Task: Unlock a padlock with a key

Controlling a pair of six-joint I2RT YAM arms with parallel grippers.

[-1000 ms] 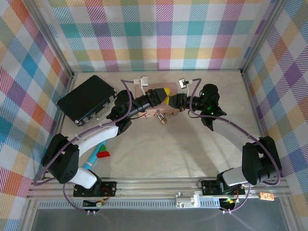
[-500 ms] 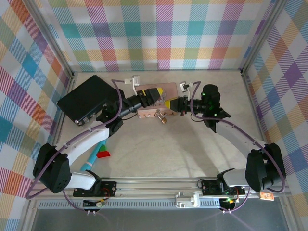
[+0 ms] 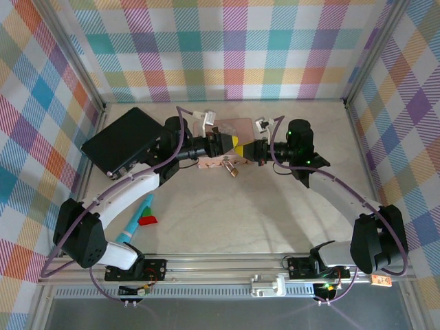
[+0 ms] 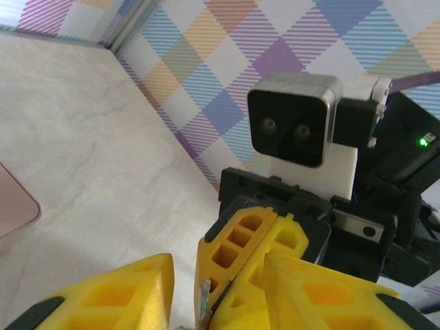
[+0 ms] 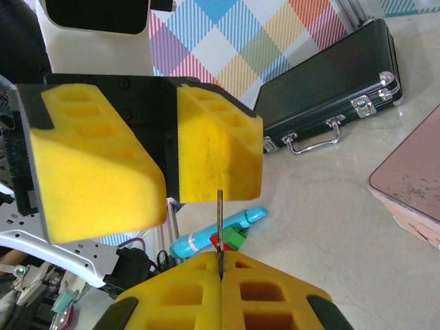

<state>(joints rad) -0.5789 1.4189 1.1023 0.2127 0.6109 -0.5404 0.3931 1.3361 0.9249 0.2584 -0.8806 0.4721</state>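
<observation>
- The bench (image 3: 275, 206) is pale and marbled, with plaid walls (image 3: 227, 48) in many colours on three sides and a metal rail along its near edge.
- A black case (image 3: 122, 141) lies at far left, and a teal pen (image 3: 134, 223) lies nearer the left arm's base.
- A pink tin (image 3: 237, 127) sits at the far middle of the bench, partly under the two end effectors.
- The padlock (image 3: 232, 168) is tiny and brass-gold. It lies on the bench at the tin's near edge. I cannot tell whether it is hooked to the tin.
- The key (image 5: 220, 230) is a thin silvery blade standing upright out of the right end effector (image 5: 220, 278), whose yellow pads are pressed together on it.
- The left end effector (image 5: 172, 192) faces the right one just beside it above the tin. Its pads are parted by a narrow gap and grip nothing.
- The key's tip shows against one of the left pads; I cannot tell whether they touch.
</observation>
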